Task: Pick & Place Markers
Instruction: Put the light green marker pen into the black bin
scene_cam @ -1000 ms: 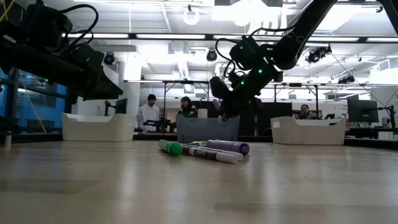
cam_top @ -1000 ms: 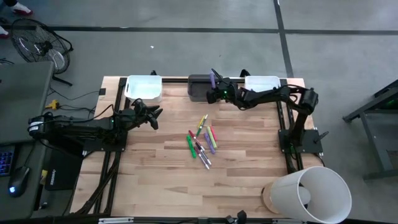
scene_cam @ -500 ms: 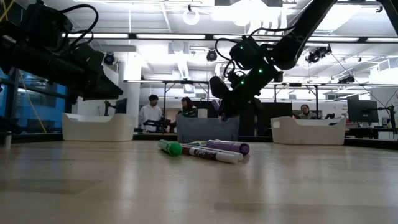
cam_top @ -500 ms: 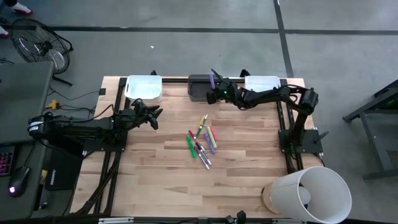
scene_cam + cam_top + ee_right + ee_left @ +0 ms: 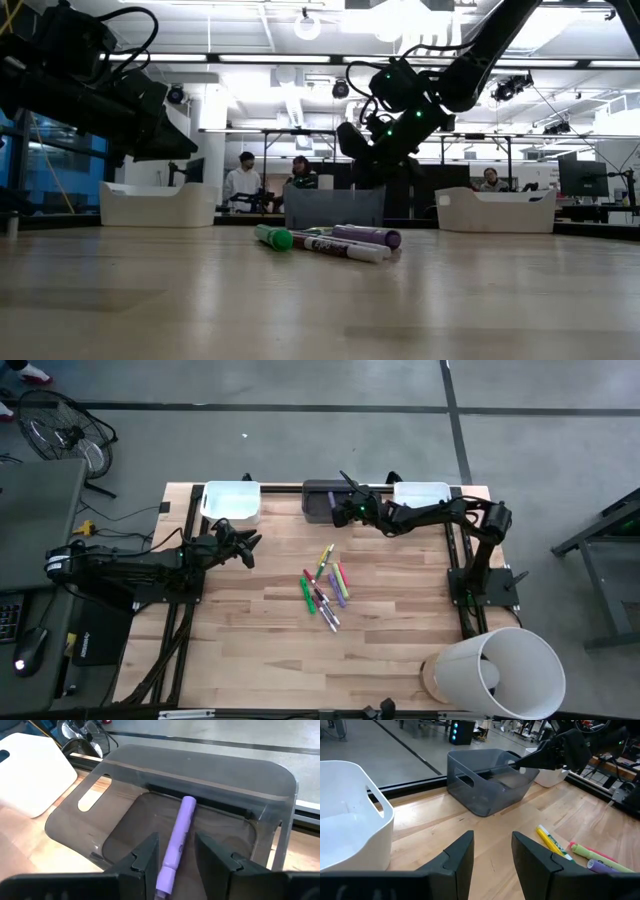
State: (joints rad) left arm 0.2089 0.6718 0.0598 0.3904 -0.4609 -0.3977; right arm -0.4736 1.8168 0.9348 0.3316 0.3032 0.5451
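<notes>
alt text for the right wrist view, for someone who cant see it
A purple marker lies in a dark translucent bin, below the open fingers of the right gripper. A white bin stands beside it on the wooden table, with a fan on the floor beyond.

Grey concrete floor point(image 5: 300, 400) crossed by dark lines, a standing fan point(image 5: 62, 428) at one corner; bright ceiling strip lights point(image 5: 270, 58) overhead, people point(image 5: 240, 182) at desks behind.
</notes>
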